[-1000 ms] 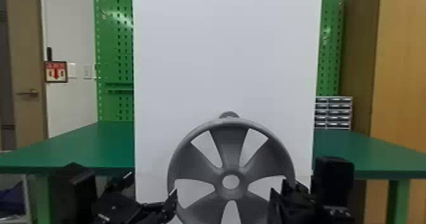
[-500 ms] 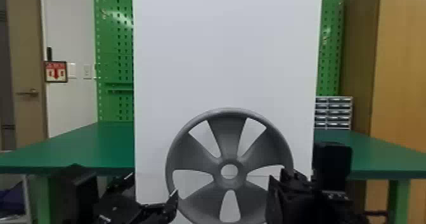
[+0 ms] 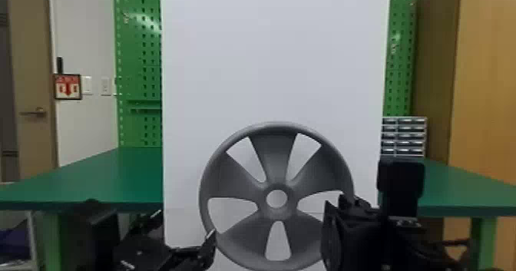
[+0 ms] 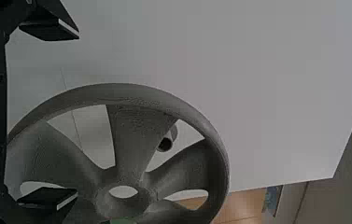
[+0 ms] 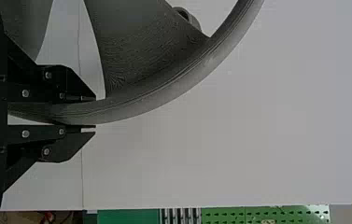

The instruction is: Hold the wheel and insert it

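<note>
In the head view the grey five-spoke wheel (image 3: 274, 155) stands upright before the white board (image 3: 268, 59). My right gripper (image 3: 334, 209) is at its lower right rim. The right wrist view has the right gripper (image 5: 95, 113) shut on the rim of the wheel (image 5: 150, 60). Off the lower left rim is my left gripper (image 3: 186, 232); in the left wrist view the left gripper (image 4: 77, 114) is open, its fingers wide apart. Behind a gap between spokes of the wheel (image 4: 134, 126), a round grey peg (image 4: 165, 143) sticks out from the board.
A green table (image 3: 96, 178) extends on both sides behind the board. At the right, a small drawer unit (image 3: 405, 136) stands on it, near a wooden cabinet (image 3: 487, 78). Green pegboard (image 3: 138, 59) rises at the back.
The wheel has risen together with my right gripper, and now covers the grey peg that showed above its rim one second ago. My left gripper has kept about the same place.
</note>
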### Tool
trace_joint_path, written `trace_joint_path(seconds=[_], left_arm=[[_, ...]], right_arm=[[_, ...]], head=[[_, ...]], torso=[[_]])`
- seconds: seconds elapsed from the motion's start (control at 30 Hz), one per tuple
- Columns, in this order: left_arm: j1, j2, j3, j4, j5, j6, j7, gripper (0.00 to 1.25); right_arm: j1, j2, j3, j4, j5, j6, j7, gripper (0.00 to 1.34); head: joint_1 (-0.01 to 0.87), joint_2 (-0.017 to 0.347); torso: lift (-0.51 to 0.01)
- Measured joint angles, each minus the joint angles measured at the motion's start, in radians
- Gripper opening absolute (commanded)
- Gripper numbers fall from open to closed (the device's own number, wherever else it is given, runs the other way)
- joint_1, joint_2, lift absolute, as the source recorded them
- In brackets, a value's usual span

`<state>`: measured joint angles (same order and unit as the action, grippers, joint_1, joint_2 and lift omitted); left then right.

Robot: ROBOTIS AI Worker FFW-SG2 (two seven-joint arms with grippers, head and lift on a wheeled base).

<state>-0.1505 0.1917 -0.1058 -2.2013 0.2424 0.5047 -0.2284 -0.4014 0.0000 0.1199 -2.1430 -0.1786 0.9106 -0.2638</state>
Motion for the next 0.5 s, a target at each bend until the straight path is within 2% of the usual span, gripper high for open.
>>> trace_joint_path(seconds=[0.5], left_arm=[[0.000, 0.000, -0.004, 0.003, -0.003, 0.000, 0.002, 1.15]], right_arm=[[-0.056, 0.000, -0.008, -0.002, -0.016, 0.052, 0.000, 0.16]], head=[[0.097, 0.015]], torso=[[-0.442]])
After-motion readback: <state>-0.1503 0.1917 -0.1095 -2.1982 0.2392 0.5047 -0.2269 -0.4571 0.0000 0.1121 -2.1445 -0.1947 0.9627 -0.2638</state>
